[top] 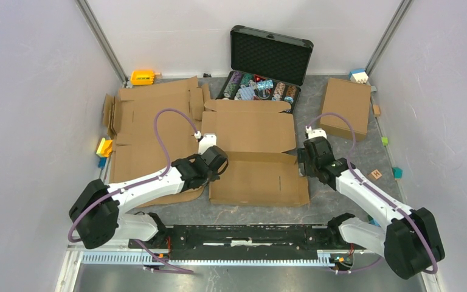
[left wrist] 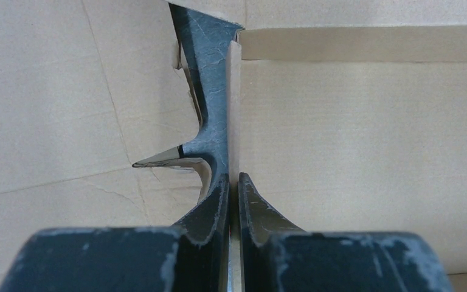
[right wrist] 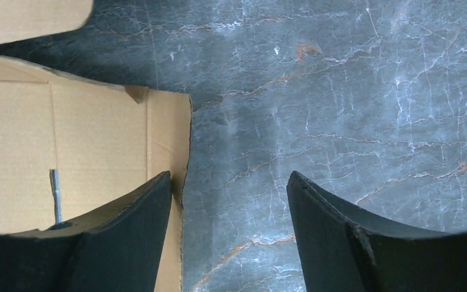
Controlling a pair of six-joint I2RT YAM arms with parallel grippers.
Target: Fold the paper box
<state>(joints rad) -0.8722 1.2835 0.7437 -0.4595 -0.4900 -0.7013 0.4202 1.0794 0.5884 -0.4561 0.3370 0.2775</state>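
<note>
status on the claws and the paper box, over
Left claw shut on paper box side flap. Right claw open over its right edge. Box mostly flat. Spare cardboard close on left.

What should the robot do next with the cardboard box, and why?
Probably close the right claw on the narrow right flap of the paper box. That claw is open, one finger over cardboard, the other over the table, with the flap's edge in the gap. The left claw is shut on the opposite edge.

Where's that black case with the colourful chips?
In the top view, the black case stands open at the far centre, just behind the flat paper box.
</note>
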